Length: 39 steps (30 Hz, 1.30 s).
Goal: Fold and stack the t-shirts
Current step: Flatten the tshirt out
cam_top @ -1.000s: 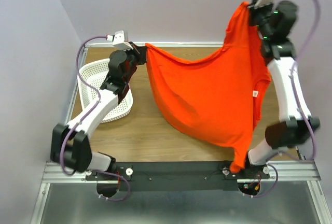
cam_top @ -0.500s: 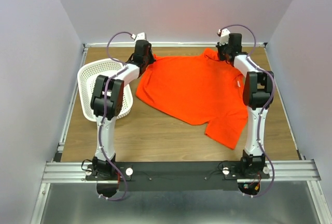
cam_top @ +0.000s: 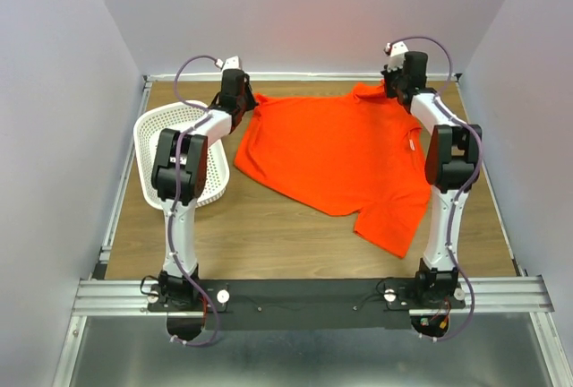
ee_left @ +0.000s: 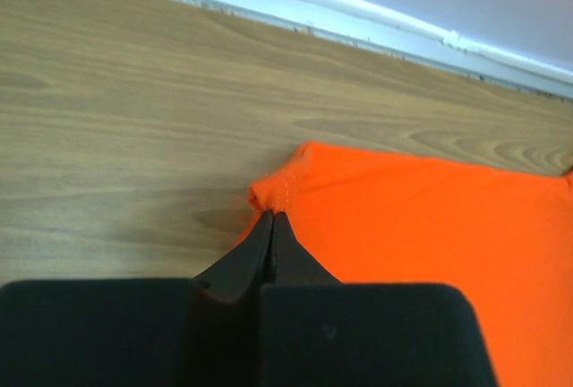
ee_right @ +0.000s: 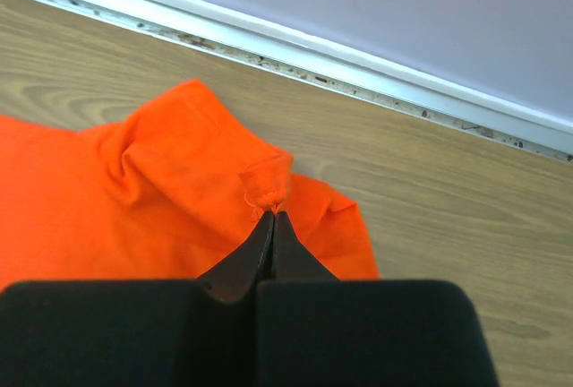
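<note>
1. T-shirt cloth is pinched in both grippers. The left gripper has its jaws closed on a small puckered nub at the far-left corner. The right gripper is closed the same way on a nub at the far-right corner.
2. Both tips sit low over the table, so the step in hand looks like laying the shirt flat before folding.
3. To do it well, open each jaw fully, then lift straight up. A sideways pull would drag the corner along.
4. The right corner is humped and creased near the table's far edge, so I would ease it outward before letting go.
5. The shirt lies spread across the far half of the table, skewed, with one part trailing toward the near right. Its white label is on the right side.
6. The basket stands just beside the shirt's left edge, under the left arm, so withdraw without knocking it.
</note>
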Motion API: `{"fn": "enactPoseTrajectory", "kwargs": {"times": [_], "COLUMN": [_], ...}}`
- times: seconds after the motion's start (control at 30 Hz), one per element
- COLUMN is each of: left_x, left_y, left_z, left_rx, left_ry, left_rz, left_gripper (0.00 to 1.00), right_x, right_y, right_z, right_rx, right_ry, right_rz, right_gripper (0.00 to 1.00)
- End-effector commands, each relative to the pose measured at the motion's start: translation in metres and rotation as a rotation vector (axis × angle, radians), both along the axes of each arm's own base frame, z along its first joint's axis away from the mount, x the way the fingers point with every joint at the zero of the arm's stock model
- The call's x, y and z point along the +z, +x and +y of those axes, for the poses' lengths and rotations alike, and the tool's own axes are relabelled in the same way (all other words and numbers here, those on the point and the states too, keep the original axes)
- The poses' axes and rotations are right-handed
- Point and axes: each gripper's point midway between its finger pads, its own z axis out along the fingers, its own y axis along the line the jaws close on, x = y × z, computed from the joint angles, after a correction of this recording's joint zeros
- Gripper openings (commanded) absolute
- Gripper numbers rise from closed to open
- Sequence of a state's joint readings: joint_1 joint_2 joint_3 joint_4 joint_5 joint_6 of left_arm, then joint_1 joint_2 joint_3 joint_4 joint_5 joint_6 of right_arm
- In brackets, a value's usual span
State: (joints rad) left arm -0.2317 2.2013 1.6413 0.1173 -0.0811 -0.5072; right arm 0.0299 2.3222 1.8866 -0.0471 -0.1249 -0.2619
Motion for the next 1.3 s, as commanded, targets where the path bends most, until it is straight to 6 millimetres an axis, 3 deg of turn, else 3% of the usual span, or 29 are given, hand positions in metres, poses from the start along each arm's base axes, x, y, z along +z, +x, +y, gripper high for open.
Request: {"fn": "enactPoseTrajectory", "kwargs": {"times": [0.0,0.03,0.07,0.1,0.13,0.2,0.23,0.27,0.3,0.33,0.37,0.4,0.43,0.47,0.53,0.57,0.6,0.77,0.87,0.9,1.03,1.1,1.2,1.27], "left_x": [0.067,0.077,0.101,0.111,0.126,0.165,0.18,0.207,0.223,0.23,0.272,0.29,0.304,0.336,0.363,0.376,0.398,0.459,0.484,0.489,0.496,0.489,0.458,0.43], "left_y": [-0.017,-0.023,-0.04,-0.048,-0.056,-0.086,-0.098,-0.127,-0.142,-0.158,-0.192,-0.207,-0.228,-0.262,-0.3,-0.316,-0.346,-0.429,-0.463,-0.471,-0.483,-0.473,-0.432,-0.401], "left_z": [-0.013,-0.012,-0.017,-0.016,-0.018,-0.019,-0.021,-0.025,-0.028,-0.029,-0.036,-0.03,-0.037,-0.029,-0.028,-0.022,-0.01,0.027,0.037,0.039,0.041,0.038,0.024,0.014], "left_rx": [-0.082,-0.083,-0.119,-0.125,-0.132,-0.162,-0.179,-0.219,-0.244,-0.262,-0.302,-0.303,-0.332,-0.332,-0.361,-0.355,-0.355,-0.354,-0.387,-0.394,-0.413,-0.402,-0.374,-0.345], "left_ry": [-0.047,-0.054,-0.077,-0.081,-0.09,-0.111,-0.12,-0.132,-0.135,-0.118,-0.137,-0.133,-0.142,-0.156,-0.19,-0.215,-0.244,-0.364,-0.402,-0.412,-0.432,-0.426,-0.402,-0.382], "left_rz": [-0.149,-0.17,-0.216,-0.228,-0.259,-0.333,-0.362,-0.419,-0.458,-0.483,-0.579,-0.627,-0.663,-0.75,-0.819,-0.85,-0.912,-1.068,-1.137,-1.148,-1.145,-1.112,-1.004,-0.929], "left_gripper": [0.0,0.0,0.0,0.0,0.0,0.0,0.0,0.0,0.0,0.0,0.0,0.0,0.0,0.0,0.0,0.0,0.0,0.0,0.0,0.0,0.0,0.0,0.0,0.0], "right_x": [0.08,0.087,0.113,0.099,0.141,0.16,0.212,0.231,0.256,0.299,0.329,0.346,0.378,0.41,0.45,0.483,0.497,0.589,0.619,0.637,0.655,0.65,0.613,0.571], "right_y": [-0.018,-0.026,-0.043,-0.048,-0.063,-0.086,-0.108,-0.121,-0.137,-0.169,-0.189,-0.205,-0.223,-0.257,-0.291,-0.319,-0.332,-0.42,-0.455,-0.48,-0.509,-0.502,-0.451,-0.399], "right_z": [0.01,0.017,0.02,0.023,0.026,0.029,0.029,0.029,0.028,0.029,0.028,0.027,0.026,0.025,0.022,0.022,0.022,0.015,0.007,0.004,-0.004,-0.005,-0.001,0.001], "right_rx": [0.065,0.1,0.114,0.131,0.153,0.168,0.179,0.184,0.19,0.203,0.205,0.207,0.205,0.203,0.189,0.194,0.193,0.165,0.122,0.112,0.068,0.064,0.079,0.089], "right_ry": [0.052,0.071,0.083,0.092,0.1,0.101,0.097,0.094,0.084,0.066,0.06,0.053,0.046,0.042,0.034,0.042,0.044,0.047,0.035,0.034,0.016,0.006,-0.001,0.002], "right_rz": [-0.127,-0.128,-0.158,-0.127,-0.194,-0.218,-0.311,-0.347,-0.4,-0.488,-0.549,-0.581,-0.644,-0.709,-0.794,-0.842,-0.863,-1.066,-1.152,-1.22,-1.291,-1.272,-1.135,-1.005], "right_gripper": [0.01,0.01,0.01,0.01,0.01,0.01,0.01,0.01,0.01,0.01,0.01,0.01,0.01,0.01,0.01,0.01,0.01,0.01,0.01,0.01,0.01,0.01,0.01,0.01]}}
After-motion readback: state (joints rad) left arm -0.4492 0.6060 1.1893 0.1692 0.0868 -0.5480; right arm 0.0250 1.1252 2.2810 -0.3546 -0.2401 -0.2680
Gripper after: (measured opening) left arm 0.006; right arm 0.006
